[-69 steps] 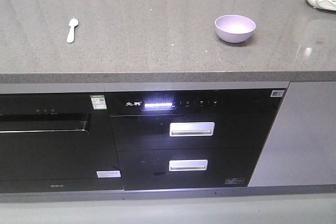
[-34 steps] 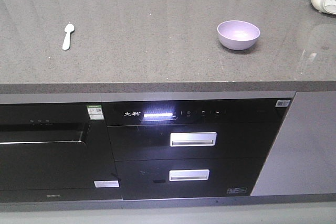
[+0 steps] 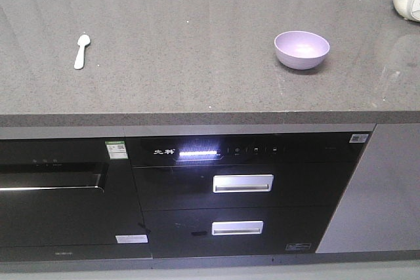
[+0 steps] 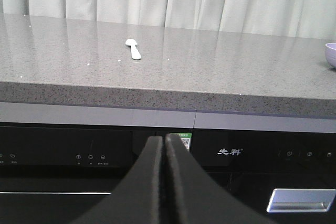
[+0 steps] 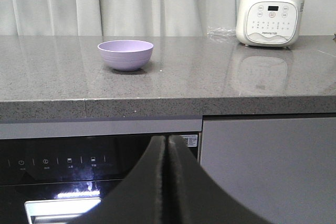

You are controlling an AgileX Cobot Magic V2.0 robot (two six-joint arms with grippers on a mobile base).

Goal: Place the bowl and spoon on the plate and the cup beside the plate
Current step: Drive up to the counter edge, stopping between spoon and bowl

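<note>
You have the spoon (image 3: 81,51) lying flat near the left end of the counter (image 3: 184,63), its scoop toward the back edge. The bowl (image 3: 301,49) stands upright toward the right end, well apart from it. Your left gripper (image 4: 165,140) sits higher than the counter top, its fingers pressed together on nothing. Your right gripper (image 5: 167,140) is likewise pressed together and empty. A white blender (image 5: 270,9) stands at the back right corner.

This is looking like a kitchen: a long grey speckled stone countertop (image 3: 197,90) is running above built-in black glass-fronted appliances (image 3: 302,195) (one display strip (image 3: 197,153) is glowing white above brushed-metal drawer handles (image 3: 242,183)), and a white electric blender (image 5: 270,17) is standing by pale pleated curtains (image 5: 131,3).
</note>
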